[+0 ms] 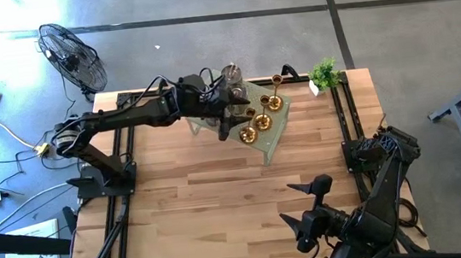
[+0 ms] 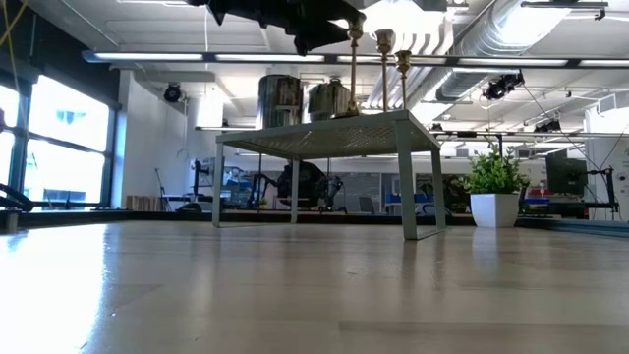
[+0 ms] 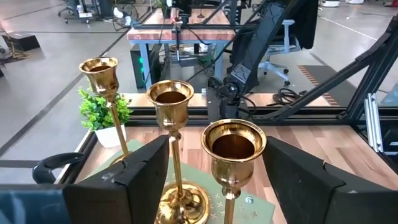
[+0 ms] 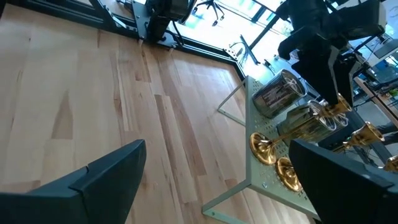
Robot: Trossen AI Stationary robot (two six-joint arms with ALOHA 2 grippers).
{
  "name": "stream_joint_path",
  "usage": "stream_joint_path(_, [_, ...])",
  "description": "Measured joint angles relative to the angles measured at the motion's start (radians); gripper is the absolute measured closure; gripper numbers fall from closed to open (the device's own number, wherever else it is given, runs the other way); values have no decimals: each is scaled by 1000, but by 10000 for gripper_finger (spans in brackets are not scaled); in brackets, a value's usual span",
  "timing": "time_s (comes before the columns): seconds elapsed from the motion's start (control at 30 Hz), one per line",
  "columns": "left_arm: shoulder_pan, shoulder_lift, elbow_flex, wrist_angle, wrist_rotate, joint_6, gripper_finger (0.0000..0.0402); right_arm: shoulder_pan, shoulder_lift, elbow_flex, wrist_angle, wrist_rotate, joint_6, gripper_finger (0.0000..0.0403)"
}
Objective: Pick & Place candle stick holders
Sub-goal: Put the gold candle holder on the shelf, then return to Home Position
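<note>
**A:** Gold candle stick holders (image 3: 233, 149) are what you are working among; three of them stand in a row on the pale green rack (image 1: 273, 138) at the far side of the worktop (image 1: 222, 207), with three grey metal cups (image 2: 307, 99) beside and behind them on the same rack; where is your left gripper (image 1: 230, 112)?

**B:** Over the rack, at the gold ones; in the left wrist view its fingers (image 3: 144, 172) stand spread on either side of the nearest holder, apart from the stem and pinching nothing that I can see.

**A:** Then you look to be at the letting-go end of a placement, or just short of a grasp; I cannot tell which; the holder stands upright on its own base either way; and the right gripper (image 1: 301, 209)?

**B:** Waiting near the front edge of the worktop, fingers wide, empty.

**A:** For the next move, you would want to lift the left gripper straight up and clear of the cups' rims before swinging away; the three stand close together, so a sideways drag would likely knock a neighbour over; the small plant (image 1: 324, 73) at the rack's corner is also within reach of a careless sweep.
</note>
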Motion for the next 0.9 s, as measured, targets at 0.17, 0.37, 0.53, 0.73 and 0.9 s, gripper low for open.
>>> stream_joint_path(0.17, [0,-13,-1,0,-3,0,148,0,0,0,0,-10,2,13])
stream_joint_path(0.37, [0,-61,0,19,-36,0,148,0,0,0,0,-4,2,13])
stream_joint_path(0.53, [0,-115,-1,2,-71,0,148,0,0,0,0,-11,-14,13])
stream_joint_path(0.73, [0,-221,-1,-73,-62,-1,148,0,1,0,30,24,-27,13])
stream_joint_path(0.9, [0,-321,-1,-200,-62,-1,147,-11,1,0,29,39,-36,13])
